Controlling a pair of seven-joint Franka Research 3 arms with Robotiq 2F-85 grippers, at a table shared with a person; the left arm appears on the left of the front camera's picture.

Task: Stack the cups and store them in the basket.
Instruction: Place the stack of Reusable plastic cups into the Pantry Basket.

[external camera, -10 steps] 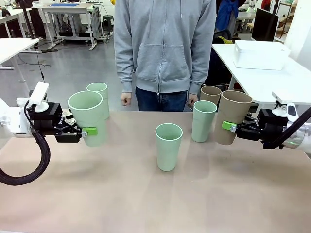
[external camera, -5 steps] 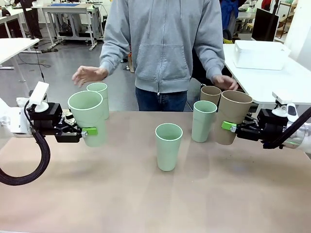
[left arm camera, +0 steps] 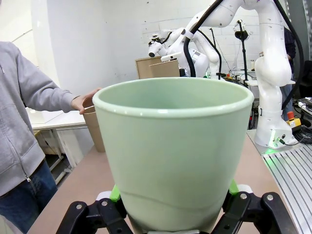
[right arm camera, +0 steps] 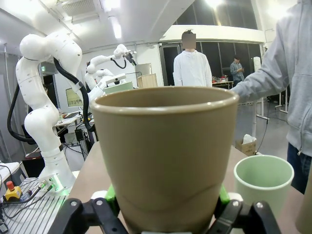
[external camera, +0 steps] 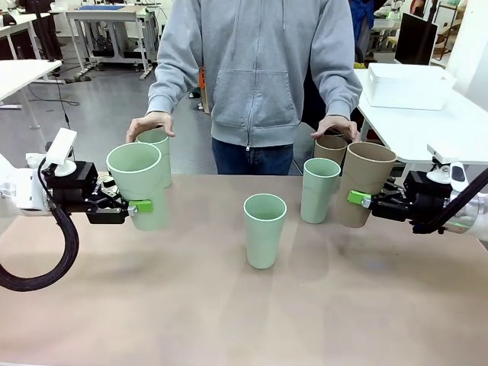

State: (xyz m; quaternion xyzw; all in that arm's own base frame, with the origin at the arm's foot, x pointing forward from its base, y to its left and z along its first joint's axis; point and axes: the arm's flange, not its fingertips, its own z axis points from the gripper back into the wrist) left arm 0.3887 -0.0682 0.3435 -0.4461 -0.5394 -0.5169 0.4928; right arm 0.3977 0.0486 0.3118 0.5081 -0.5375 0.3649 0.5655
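While both arms hold at the sides, I see the tan table [external camera: 244, 320] spanning the front view, with a person [external camera: 259, 69] in a grey hoodie at its far edge. The white basket [external camera: 408, 85] sits on a side table [external camera: 457, 126] behind and to the right, well apart from all the cups. My left arm [external camera: 23, 191] comes in from picture left and my right arm [external camera: 465, 210] from picture right. All six cups are upright. The near-left mint cup [external camera: 139, 179] is clamped low on its wall by the left gripper [external camera: 136, 207]. The near-right tan cup [external camera: 367, 179] is clamped the same way by the right gripper [external camera: 358, 199]. Both are off the table. The centre mint cup [external camera: 264, 230] stands alone mid-table, and the right mint cup [external camera: 319, 191] stands just beside the held tan one. The far mint cup [external camera: 158, 152] and far tan cup [external camera: 329, 149] stand at the far edge. The hand at picture left [external camera: 150, 124] lies palm-down on the far mint rim, and the hand at picture right [external camera: 335, 126] lies on the far tan rim. I can't tell if either hand is gripping.
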